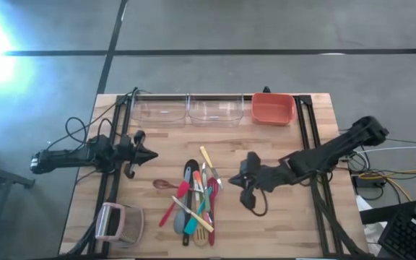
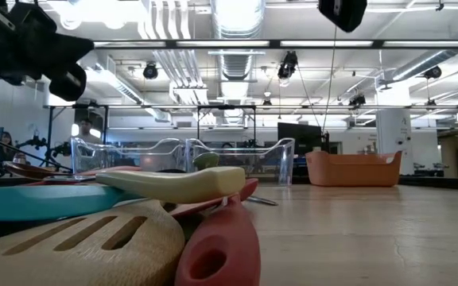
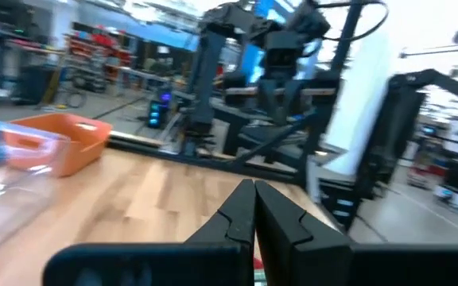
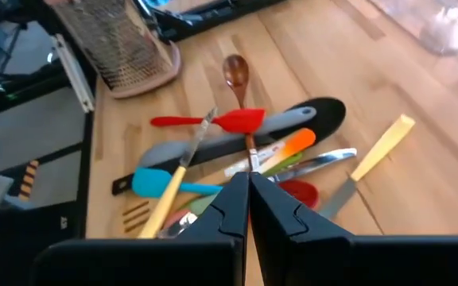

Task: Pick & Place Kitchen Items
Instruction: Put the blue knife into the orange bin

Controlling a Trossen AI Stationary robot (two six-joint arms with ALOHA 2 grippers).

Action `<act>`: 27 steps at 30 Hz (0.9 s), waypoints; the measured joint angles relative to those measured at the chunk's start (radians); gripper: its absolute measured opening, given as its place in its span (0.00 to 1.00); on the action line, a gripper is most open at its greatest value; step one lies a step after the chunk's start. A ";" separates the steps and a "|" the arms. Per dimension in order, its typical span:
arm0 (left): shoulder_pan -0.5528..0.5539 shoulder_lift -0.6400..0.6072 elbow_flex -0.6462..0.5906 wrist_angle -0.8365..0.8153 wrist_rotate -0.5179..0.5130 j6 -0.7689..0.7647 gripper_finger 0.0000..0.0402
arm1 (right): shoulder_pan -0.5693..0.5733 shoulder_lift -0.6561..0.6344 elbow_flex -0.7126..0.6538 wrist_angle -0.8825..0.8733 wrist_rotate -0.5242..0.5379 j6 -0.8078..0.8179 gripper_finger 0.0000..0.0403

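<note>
The kitchen utensils lie in a loose crossed pile [image 1: 193, 202] on the wooden table, near its front middle. In the right wrist view I see a red spatula [image 4: 233, 121], a wooden spoon [image 4: 235, 71], a teal spatula [image 4: 153, 183] and a black turner [image 4: 324, 111] among them. They fill the low view's foreground [image 2: 133, 202]. My right gripper [image 1: 231, 180] [image 4: 249, 191] hovers just right of the pile, shut, pointing toward it. My left gripper [image 1: 154, 154] [image 3: 254, 199] waits shut to the left of the pile, farther back.
Two clear bins [image 1: 154, 110] [image 1: 214, 108] and an orange bin [image 1: 273, 108] stand in a row along the far edge. A pinkish-rimmed basket stands at the near left corner. Bare wood stretches between the pile and the bins.
</note>
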 joint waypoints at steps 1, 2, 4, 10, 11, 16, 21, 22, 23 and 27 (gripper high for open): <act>0.000 0.000 0.000 0.010 0.011 0.000 0.03 | -0.001 0.006 -0.001 -0.002 -0.002 0.019 0.02; 0.000 0.000 0.000 0.022 0.016 -0.002 0.03 | -0.003 0.013 -0.001 0.001 -0.004 0.036 0.02; 0.000 0.000 0.000 0.034 0.018 0.001 0.03 | -0.003 0.017 -0.003 0.005 -0.006 0.068 0.02; 0.000 0.000 0.000 0.035 0.016 0.009 0.03 | -0.003 0.026 -0.058 0.075 -0.014 0.195 0.08; 0.000 0.000 0.000 0.035 0.015 0.009 0.03 | -0.003 0.032 -0.062 0.087 -0.014 0.216 0.10; 0.000 0.000 0.000 0.038 0.014 0.010 0.03 | -0.009 0.056 -0.083 0.144 -0.044 0.325 0.25; 0.000 0.000 0.000 0.039 0.014 0.010 0.03 | -0.011 0.121 -0.091 0.227 -0.095 0.439 0.38; 0.000 0.000 0.000 0.039 0.014 0.008 0.03 | -0.011 0.140 -0.090 0.225 -0.106 0.456 0.41; 0.000 0.000 0.000 0.040 0.014 0.005 0.03 | -0.012 0.163 -0.081 0.222 -0.122 0.470 0.43; 0.000 0.001 0.000 0.041 0.011 0.005 0.03 | -0.021 0.259 -0.017 0.230 -0.183 0.493 0.50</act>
